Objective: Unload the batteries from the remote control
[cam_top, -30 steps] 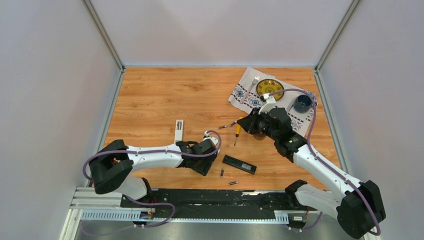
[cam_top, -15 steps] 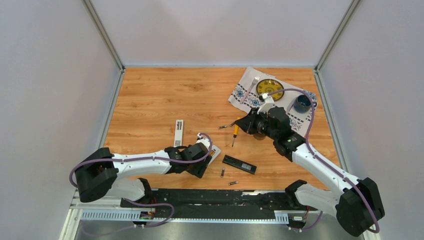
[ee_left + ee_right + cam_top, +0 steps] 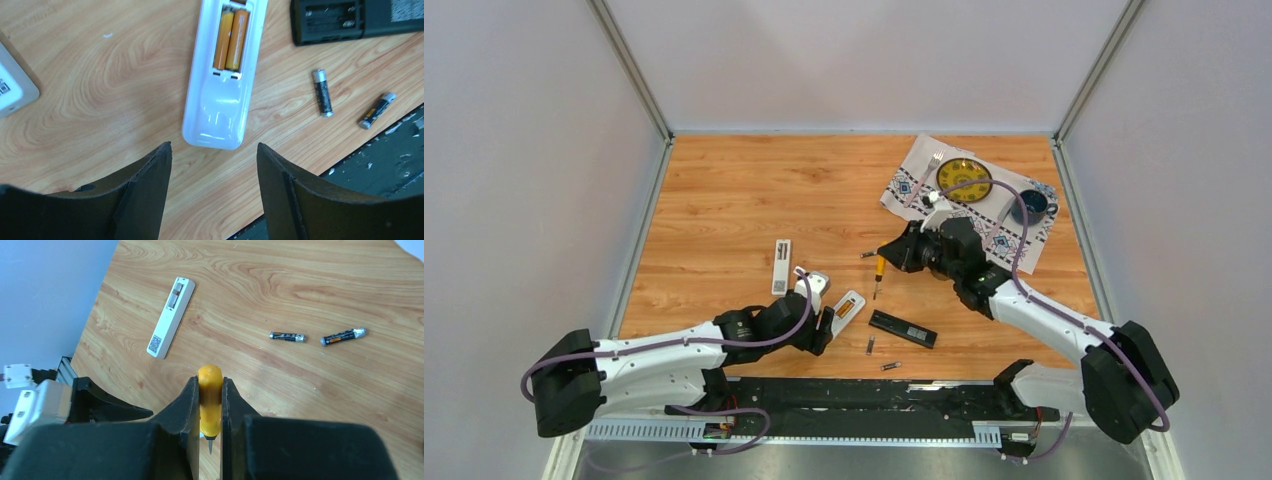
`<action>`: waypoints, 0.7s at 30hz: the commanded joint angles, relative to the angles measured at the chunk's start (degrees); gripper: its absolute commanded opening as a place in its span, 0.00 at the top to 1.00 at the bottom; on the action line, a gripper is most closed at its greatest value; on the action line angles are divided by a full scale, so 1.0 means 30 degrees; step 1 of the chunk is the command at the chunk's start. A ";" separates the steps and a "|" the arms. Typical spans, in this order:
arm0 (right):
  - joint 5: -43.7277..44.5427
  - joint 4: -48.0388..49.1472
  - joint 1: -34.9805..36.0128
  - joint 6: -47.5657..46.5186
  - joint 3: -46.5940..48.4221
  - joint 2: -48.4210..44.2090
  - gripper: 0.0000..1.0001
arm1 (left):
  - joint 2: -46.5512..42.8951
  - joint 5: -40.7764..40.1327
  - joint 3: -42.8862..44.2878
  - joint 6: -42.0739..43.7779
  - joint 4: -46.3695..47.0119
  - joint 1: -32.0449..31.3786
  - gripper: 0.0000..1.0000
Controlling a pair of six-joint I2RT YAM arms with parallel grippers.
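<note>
A white remote control (image 3: 222, 95) lies back-up on the wood with its compartment open and two golden-orange batteries (image 3: 230, 40) inside. My left gripper (image 3: 214, 150) stands open just short of its near end, holding nothing. To the right lies a black remote (image 3: 350, 17) with an empty compartment, and two dark batteries (image 3: 323, 92) (image 3: 377, 110) lie loose near it. My right gripper (image 3: 210, 382) is shut on a yellow-handled screwdriver (image 3: 210, 400), above the table beyond the remotes (image 3: 879, 268). Two more dark batteries (image 3: 287, 336) (image 3: 343, 337) lie ahead of it.
A second white remote lies left of the first. At the back right a patterned cloth (image 3: 914, 180) carries a yellow plate (image 3: 964, 178), a fork and a dark blue cup (image 3: 1030, 206). The black rail (image 3: 844, 395) runs along the table's near edge.
My left arm has drawn back to the lower left, its open gripper coming off the white remote. My right gripper has carried the screwdriver a little to the left.
</note>
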 commanded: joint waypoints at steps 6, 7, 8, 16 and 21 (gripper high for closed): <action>-0.0699 0.5867 0.0803 0.1238 -0.0665 0.2018 1.00 | 0.0695 -0.0934 0.0352 0.1007 0.1511 -0.0144 0.30; -0.0758 0.6103 0.0861 0.1268 -0.0636 0.2339 1.00 | 0.0900 -0.1052 0.0469 0.1065 0.1626 -0.0173 0.30; -0.0816 0.6280 0.0862 0.1326 -0.0607 0.2516 1.00 | 0.1279 -0.1082 0.0470 0.1124 0.1772 -0.0144 0.30; -0.0759 0.7248 0.1417 0.1414 0.0096 0.4245 1.00 | 0.3156 -0.1054 0.0208 0.1563 0.3585 -0.0202 0.30; -0.0408 0.7366 0.1594 0.1414 0.0447 0.5182 1.00 | 0.3831 -0.0907 0.0089 0.1739 0.4176 -0.0524 0.31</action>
